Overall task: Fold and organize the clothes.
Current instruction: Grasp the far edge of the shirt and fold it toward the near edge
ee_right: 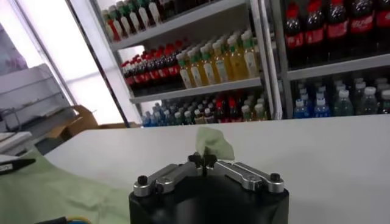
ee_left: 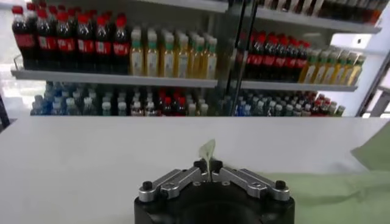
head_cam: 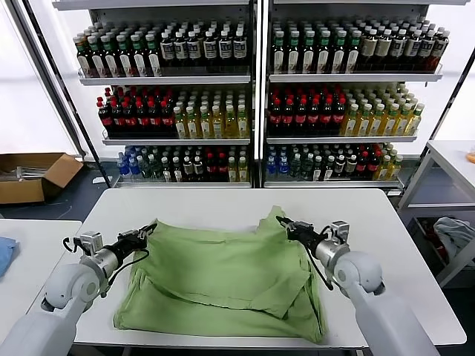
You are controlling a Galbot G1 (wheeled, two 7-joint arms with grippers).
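Observation:
The light green shirt (head_cam: 223, 274) lies partly folded on the white table (head_cam: 223, 204). My left gripper (head_cam: 148, 231) is shut on the shirt's far left corner, and a small tip of green fabric (ee_left: 208, 149) sticks up between its fingertips. My right gripper (head_cam: 286, 222) is shut on the far right corner, which stands up as a peak; a green fold (ee_right: 214, 143) pokes out past its fingertips. Both grippers hold their corners well above the table. The collar, buttons and logo patch are hidden.
Shelves of bottles (head_cam: 252, 96) stand behind the table. A cardboard box (head_cam: 33, 174) sits on the floor at far left. A blue cloth (head_cam: 6, 252) lies on a side table at left. A grey-blue cloth heap (head_cam: 454, 233) lies at right, under another table.

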